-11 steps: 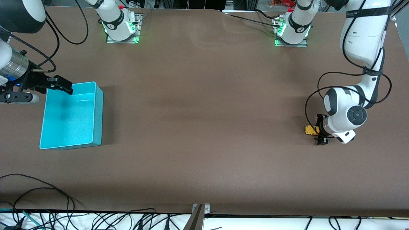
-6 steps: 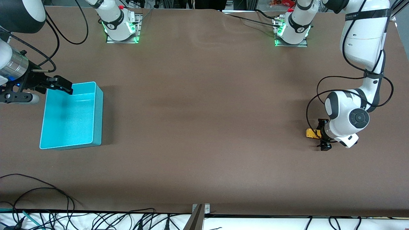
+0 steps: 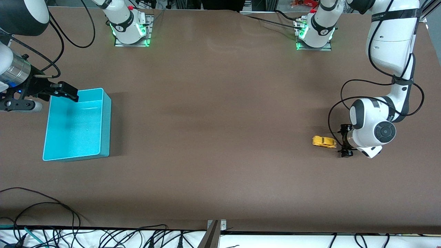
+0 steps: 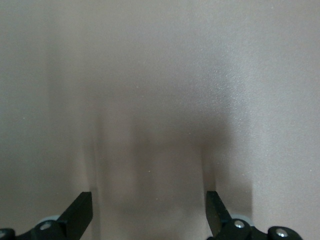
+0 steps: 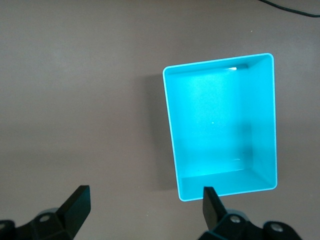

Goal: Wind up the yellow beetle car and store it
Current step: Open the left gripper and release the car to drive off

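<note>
Car loose on the table, both grippers spread.
Front: yellow beetle car [image 3: 324,141] sits just beside the low left gripper [image 3: 345,141], apart from it; right gripper [image 3: 51,94] hangs over the teal bin [image 3: 105,120] edge.
Wrists: left fingers [image 4: 80,215] spread over bare table [image 4: 160,75]; right fingers [image 5: 210,200] spread above the bin [image 5: 172,130].

- No words, labels, brand names, numbers or signs can be read anywhere, whether in the front view, the left wrist view or the right wrist view.

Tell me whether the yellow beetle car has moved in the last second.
Yes. The yellow beetle car has rolled out from the open left gripper, toward the teal bin at the right arm's end of the table.
</note>
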Tool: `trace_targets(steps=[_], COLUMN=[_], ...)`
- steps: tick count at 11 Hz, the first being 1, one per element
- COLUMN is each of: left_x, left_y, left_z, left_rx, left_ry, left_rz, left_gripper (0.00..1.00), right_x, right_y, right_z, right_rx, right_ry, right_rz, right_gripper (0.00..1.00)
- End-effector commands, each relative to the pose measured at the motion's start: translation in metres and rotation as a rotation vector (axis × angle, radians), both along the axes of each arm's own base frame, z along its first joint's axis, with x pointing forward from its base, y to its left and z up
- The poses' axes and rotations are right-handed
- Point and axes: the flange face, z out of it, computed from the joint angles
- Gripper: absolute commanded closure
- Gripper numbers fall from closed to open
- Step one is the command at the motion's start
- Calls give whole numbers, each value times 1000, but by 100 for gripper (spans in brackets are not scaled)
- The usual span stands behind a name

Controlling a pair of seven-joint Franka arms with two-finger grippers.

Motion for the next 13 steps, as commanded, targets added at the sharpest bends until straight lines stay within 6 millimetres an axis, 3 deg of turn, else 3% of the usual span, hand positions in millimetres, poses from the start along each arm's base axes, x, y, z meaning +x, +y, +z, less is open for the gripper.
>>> trace_targets(steps=[1, 4, 6, 9, 11, 13], left_x=[0, 2, 6, 28, 37, 42], left_y=[-4, -6, -10, -18, -20, -21], left_z=[6, 30, 62, 113, 135, 147], left_rx=[8, -6, -19, -70, -83, -82], left_ry=[23, 16, -6, -61, -72, -71], left_rz=[-25, -21, -28, -24, -21, -44], left_gripper=[0, 0, 0, 0, 0, 13], right_x=[1, 1, 1, 1, 1, 1], right_y=[-2, -2, -2, -2, -2, -2], right_z=[7, 7, 6, 7, 7, 7], right_rx=[8, 8, 8, 8, 6, 8], right_ry=[3, 3, 4, 3, 3, 3], right_rz=[5, 6, 5, 5, 5, 5], right_gripper=[0, 0, 0, 0, 0, 0])
